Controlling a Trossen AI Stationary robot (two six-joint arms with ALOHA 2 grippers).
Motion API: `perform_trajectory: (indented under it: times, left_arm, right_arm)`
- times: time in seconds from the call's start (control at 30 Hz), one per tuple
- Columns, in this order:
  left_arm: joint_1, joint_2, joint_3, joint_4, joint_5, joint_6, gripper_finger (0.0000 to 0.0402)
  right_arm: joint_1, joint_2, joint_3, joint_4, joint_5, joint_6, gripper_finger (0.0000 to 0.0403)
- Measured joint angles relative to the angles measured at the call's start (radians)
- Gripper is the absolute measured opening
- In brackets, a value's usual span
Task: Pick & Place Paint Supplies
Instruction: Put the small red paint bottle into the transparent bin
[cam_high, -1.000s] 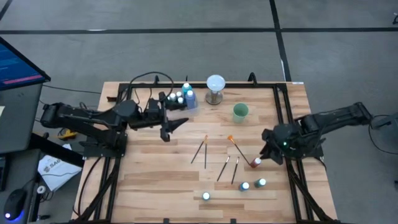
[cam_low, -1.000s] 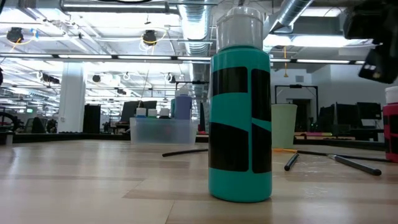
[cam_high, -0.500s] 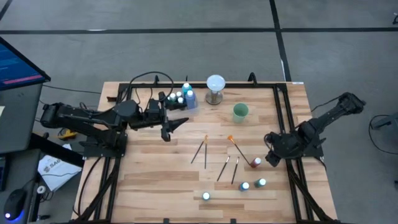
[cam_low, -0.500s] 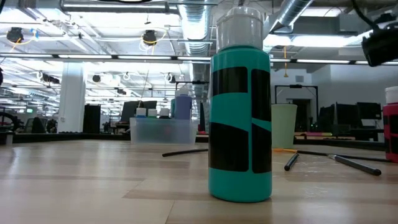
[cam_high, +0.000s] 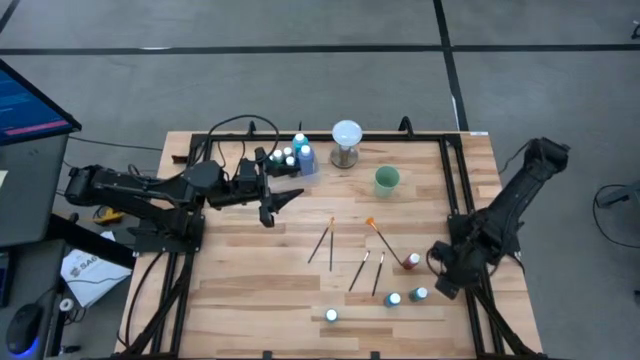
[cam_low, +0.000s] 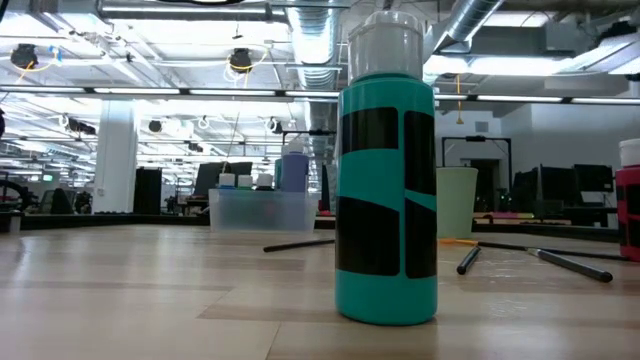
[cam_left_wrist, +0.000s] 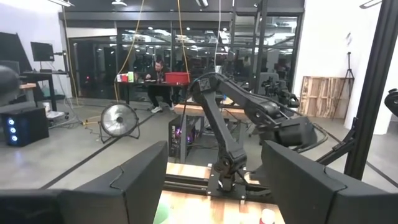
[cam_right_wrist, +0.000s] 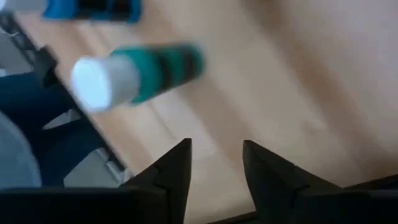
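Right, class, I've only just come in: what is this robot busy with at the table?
It is sorting paint supplies. The right gripper hangs open and empty near the table's right edge, beside a green paint bottle and a blue one. A red bottle and several brushes lie mid-table. The left gripper waits, open, near the clear bin already holding some bottles. Nothing is being held now.

floor (cam_high: 300, 70): grey, dark seams | ceiling (cam_low: 200, 40): exposed ducts, strip lights | fan (cam_left_wrist: 115, 121): on floor
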Motion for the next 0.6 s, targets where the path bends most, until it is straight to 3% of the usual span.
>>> perform_trajectory:
  times: [0.17,0.37,0.6]
  left_arm:
    - [0.0,0.0,0.0,0.0,0.0,-0.001,0.0257]
    - [0.0,0.0,0.0,0.0,-0.001,-0.007,0.0257]
    - [0.0,0.0,0.0,0.001,-0.001,-0.011,0.0257]
  right_arm:
    - [0.101,0.013,0.037,0.056,0.096,0.068,0.018]
    - [0.134,0.09,0.062,-0.117,0.215,0.088,0.0225]
    - [0.171,0.213,0.062,-0.209,0.423,0.071,0.0249]
